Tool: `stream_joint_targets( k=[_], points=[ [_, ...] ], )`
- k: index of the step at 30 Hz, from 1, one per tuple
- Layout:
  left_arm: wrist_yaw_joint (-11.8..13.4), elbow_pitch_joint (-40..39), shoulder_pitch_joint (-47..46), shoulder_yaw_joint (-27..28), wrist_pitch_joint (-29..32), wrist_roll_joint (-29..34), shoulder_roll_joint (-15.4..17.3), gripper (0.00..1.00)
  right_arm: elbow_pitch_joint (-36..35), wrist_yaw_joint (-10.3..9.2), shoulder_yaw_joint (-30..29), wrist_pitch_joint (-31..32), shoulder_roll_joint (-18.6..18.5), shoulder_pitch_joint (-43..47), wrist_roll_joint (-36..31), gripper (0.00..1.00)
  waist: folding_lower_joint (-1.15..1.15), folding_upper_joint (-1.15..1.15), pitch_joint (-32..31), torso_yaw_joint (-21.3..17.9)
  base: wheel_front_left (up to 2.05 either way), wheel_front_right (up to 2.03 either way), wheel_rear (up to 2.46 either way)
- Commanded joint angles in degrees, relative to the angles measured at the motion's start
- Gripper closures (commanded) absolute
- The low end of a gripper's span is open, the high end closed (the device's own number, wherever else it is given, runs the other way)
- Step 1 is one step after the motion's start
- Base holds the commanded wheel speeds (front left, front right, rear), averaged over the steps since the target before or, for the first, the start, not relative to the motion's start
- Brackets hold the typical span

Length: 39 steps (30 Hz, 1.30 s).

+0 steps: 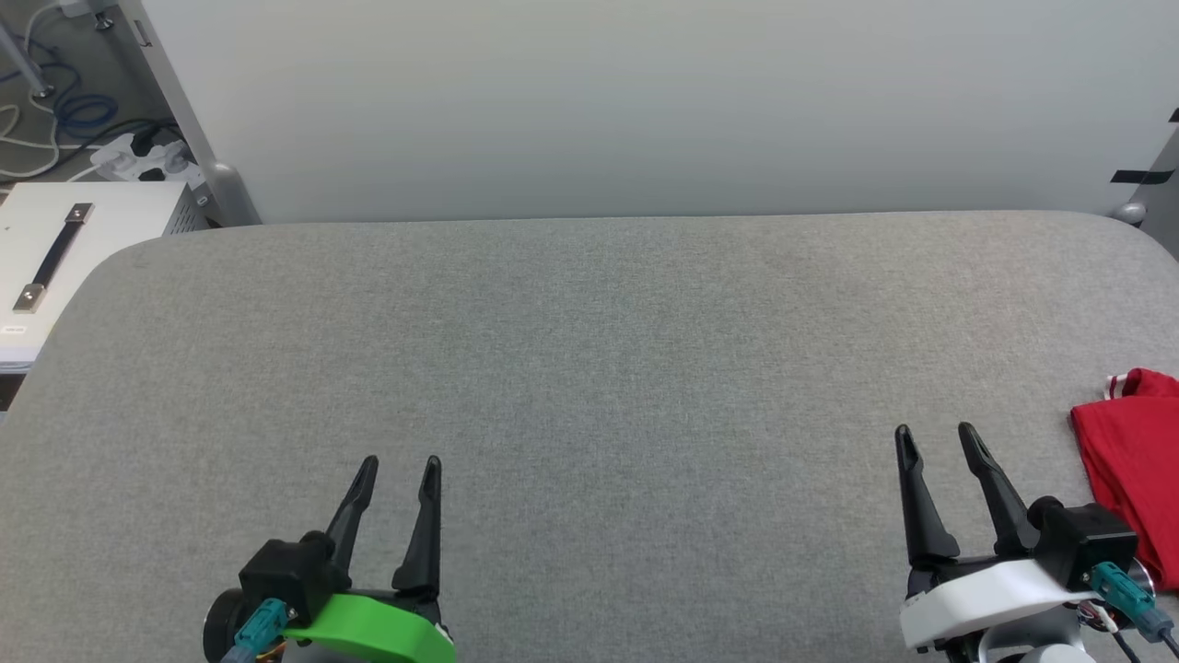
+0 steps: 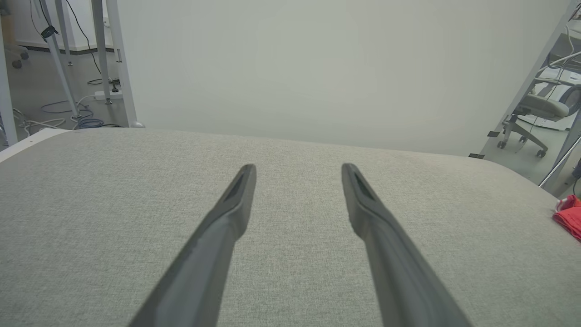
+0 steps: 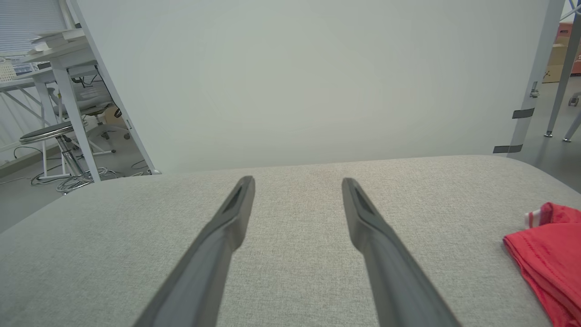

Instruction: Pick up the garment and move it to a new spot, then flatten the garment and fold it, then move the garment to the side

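Head view: garment [image 1: 1135, 460], red, lies folded at the right edge of the grey tabletop [image 1: 589, 368], with striped trim [image 1: 1116, 385] at its far corner. Right end effector [image 1: 934, 430] sits just beside it, fingers apart, holding nothing. Left end effector [image 1: 401, 460] is well apart at lower left, fingers apart, empty. A pale partition [image 1: 645, 110] stands behind.
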Motion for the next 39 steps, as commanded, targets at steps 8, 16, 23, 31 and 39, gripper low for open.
stream_joint_targets(
  k=[8, 16, 23, 31, 39],
  points=[
    [0.30, -0.14, -0.13, 0.06, 0.66, 0.58, -0.06, 1.00, -0.21, 0.00, -0.10, 0.61, 0.04, -0.07, -0.50, 1.00, 0.00, 0.00, 0.05, -0.02, 0.00, 0.00, 0.00],
    [0.89, -0.66, -0.41, 0.45, 1.83, 1.71, -0.16, 1.00, -0.65, -0.01, -0.25, 1.77, 0.16, -0.16, -1.46, 1.00, 0.00, 0.00, 0.15, -0.07, 0.00, 0.00, 0.00],
    [1.29, -1.01, -0.59, 0.72, 2.62, 2.47, -0.23, 1.00, -0.95, -0.01, -0.36, 2.55, 0.23, -0.23, -2.11, 1.00, 0.00, 0.00, 0.21, -0.09, 0.00, 0.00, 0.00],
    [1.75, -1.42, -0.81, 1.03, 3.53, 3.35, -0.31, 1.00, -1.29, -0.02, -0.48, 3.45, 0.32, -0.30, -2.87, 1.00, 0.00, 0.00, 0.29, -0.12, 0.00, 0.00, 0.00],
    [2.21, -1.83, -1.02, 1.34, 4.45, 4.24, -0.39, 1.00, -1.63, -0.02, -0.60, 4.36, 0.40, -0.38, -3.62, 1.00, 0.00, 0.00, 0.36, -0.16, 0.00, 0.00, 0.00]
  ],
)
